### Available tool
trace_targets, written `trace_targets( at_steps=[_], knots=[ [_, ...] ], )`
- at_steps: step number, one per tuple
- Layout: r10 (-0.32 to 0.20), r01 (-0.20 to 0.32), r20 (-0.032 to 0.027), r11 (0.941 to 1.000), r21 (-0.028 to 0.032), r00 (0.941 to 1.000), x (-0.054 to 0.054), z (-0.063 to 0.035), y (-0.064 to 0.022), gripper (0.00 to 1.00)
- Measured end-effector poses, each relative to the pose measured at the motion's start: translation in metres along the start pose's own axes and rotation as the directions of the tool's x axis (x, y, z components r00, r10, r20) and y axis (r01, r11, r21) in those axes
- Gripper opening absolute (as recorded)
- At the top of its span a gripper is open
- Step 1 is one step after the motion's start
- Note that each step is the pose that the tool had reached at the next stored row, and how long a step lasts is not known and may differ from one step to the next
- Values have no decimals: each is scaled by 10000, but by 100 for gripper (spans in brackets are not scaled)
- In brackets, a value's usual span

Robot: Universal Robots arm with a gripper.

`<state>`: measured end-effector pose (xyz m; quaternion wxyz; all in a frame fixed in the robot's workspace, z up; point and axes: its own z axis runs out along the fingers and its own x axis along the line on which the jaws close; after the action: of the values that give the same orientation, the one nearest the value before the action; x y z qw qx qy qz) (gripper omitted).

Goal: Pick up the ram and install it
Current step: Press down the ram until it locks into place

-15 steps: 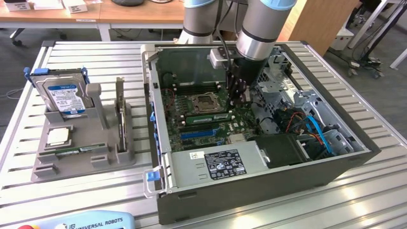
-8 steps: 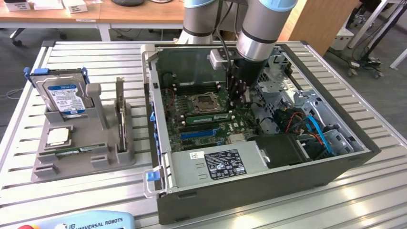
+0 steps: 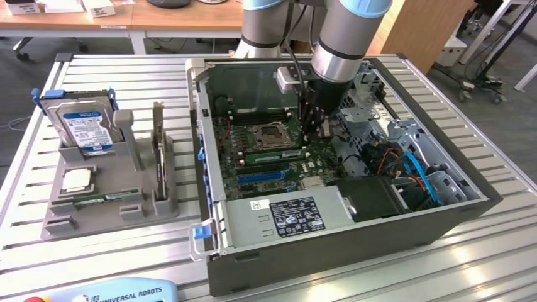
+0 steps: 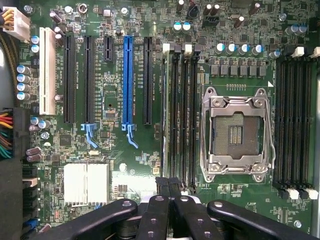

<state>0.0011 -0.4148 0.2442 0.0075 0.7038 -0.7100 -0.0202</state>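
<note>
A long green ram stick (image 3: 273,153) sits along the memory slots (image 4: 180,115) of the motherboard, beside the open processor socket (image 4: 236,132). My gripper (image 3: 315,133) reaches down into the open computer case (image 3: 336,245) at the end of that stick towards the exterior view's right. In the wrist view my gripper (image 4: 170,186) hangs over one end of those black slots. Its fingers are shut together and I see nothing between them. A second ram stick (image 3: 102,199) lies in the rear ram groove of the grey holder (image 3: 109,217) on the exterior view's left.
The holder also carries a blue-labelled hard drive (image 3: 84,126) and a square silver processor chip (image 3: 77,180). Cables (image 3: 415,170) and drive bays crowd the case's side at the exterior view's right. A teach pendant (image 3: 117,292) lies at the table's front edge.
</note>
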Motion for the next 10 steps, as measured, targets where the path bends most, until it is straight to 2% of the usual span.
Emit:
trace_targets(
  at_steps=[2,6,10],
  knots=[
    [-1,1,0,10000,-1,10000,0,1,-3,10],
    [-7,7,4,10000,0,10000,-1,1,-79,10],
    [-4,4,4,10000,1,10000,-1,13,-85,10]
  ],
)
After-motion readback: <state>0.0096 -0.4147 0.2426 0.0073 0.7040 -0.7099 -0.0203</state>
